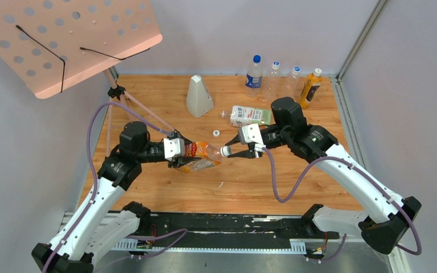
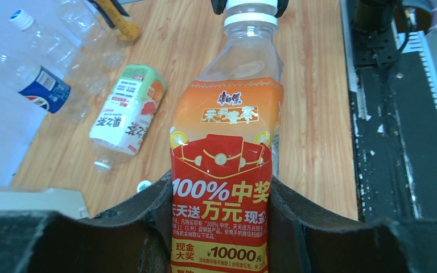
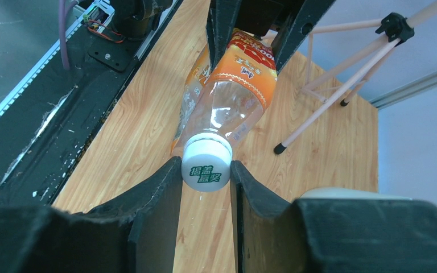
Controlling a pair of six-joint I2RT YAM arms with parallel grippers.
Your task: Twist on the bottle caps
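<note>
Left pincer [image 2: 221,190] clamps the orange-label bottle [image 2: 227,114] mid-body above the bench [image 1: 262,182]; right pincer [image 3: 206,173] pinches the white cap [image 3: 206,162] on its neck. Thin, empty plastic likely buckles; firmest holds look like label band and cap rim.

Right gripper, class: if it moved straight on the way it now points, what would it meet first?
The right gripper is closed on the white cap of the orange-labelled bottle, so it would push straight into that bottle's neck. Further along, the left gripper holds the bottle's body.
</note>
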